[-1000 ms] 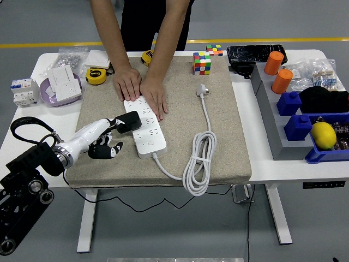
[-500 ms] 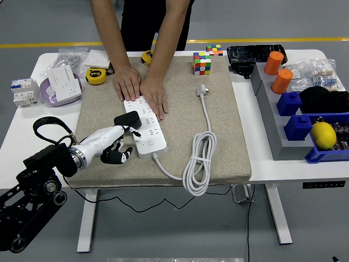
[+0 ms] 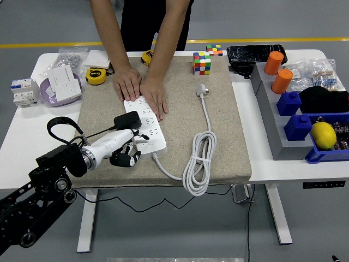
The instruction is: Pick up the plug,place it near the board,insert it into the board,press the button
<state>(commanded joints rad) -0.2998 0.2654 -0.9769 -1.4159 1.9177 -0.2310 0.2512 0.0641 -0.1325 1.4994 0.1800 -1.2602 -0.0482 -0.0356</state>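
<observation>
A white power strip [image 3: 153,140] lies on a grey felt mat [image 3: 218,136]. A person at the far side presses both hands [image 3: 154,96] flat on the strip's far end. My left hand [image 3: 125,146] comes in from the lower left and is clear of a black plug [image 3: 127,120]. The plug sits at the strip's left edge, over the near half. The plug's black cable [image 3: 96,132] trails back along my arm. The strip's own white plug [image 3: 202,89] and its coiled cord [image 3: 199,162] lie to the right on the mat.
A Rubik's cube [image 3: 202,63] stands at the mat's far edge. A yellow tape measure [image 3: 96,75] and white sockets [image 3: 64,83] lie at the far left. Orange cylinders [image 3: 282,81], blue bins [image 3: 299,126] and a lemon [image 3: 323,135] fill the right side.
My left arm has moved right and back, bringing the hand to the power strip's near end, while the black plug has stayed at the strip's left edge. The person's hands have not moved.
</observation>
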